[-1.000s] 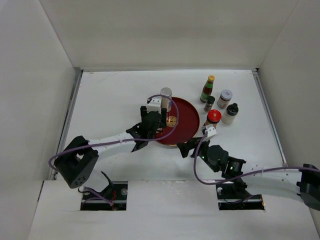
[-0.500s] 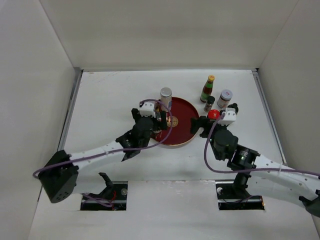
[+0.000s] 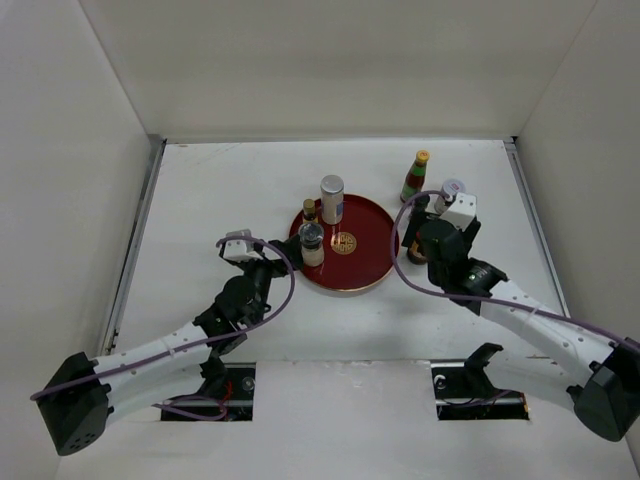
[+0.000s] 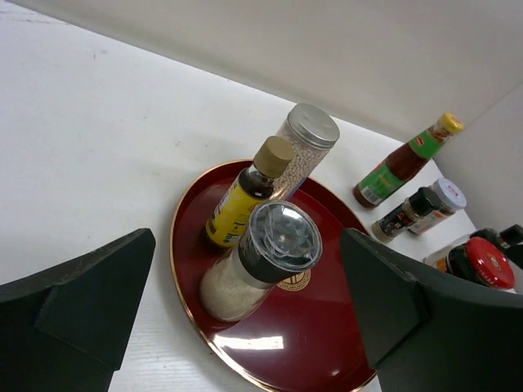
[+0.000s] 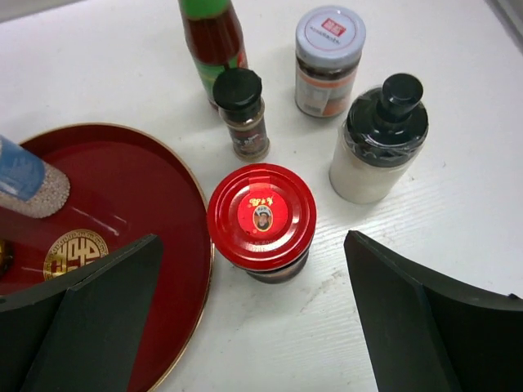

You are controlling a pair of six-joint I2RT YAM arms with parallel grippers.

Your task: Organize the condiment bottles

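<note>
Three condiment bottles stand on the red tray (image 4: 327,335): a silver-capped white one (image 4: 302,147), an amber yellow-capped one (image 4: 245,192) and a grey-lidded grinder (image 4: 261,261). My left gripper (image 4: 247,237) is open just short of the grinder, holding nothing; from above it (image 3: 280,258) sits at the tray's left rim. My right gripper (image 5: 253,237) hangs open above the red-capped jar (image 5: 261,216), one finger on each side and not touching it. Behind that jar stand the green bottle (image 5: 214,37), a small black-capped spice bottle (image 5: 241,114), a red-and-white-lidded jar (image 5: 327,57) and a black-capped white bottle (image 5: 380,143).
The tray (image 3: 365,255) lies mid-table, and the red-capped jar stands just off its right rim. White walls enclose the table on the left, back and right. The green bottle (image 3: 414,177) is the tallest thing by the right arm.
The left gripper opened and drew back left off the tray, leaving the grinder standing there. The right gripper opened wider and swung from the tray's front edge up over the red-capped jar.
</note>
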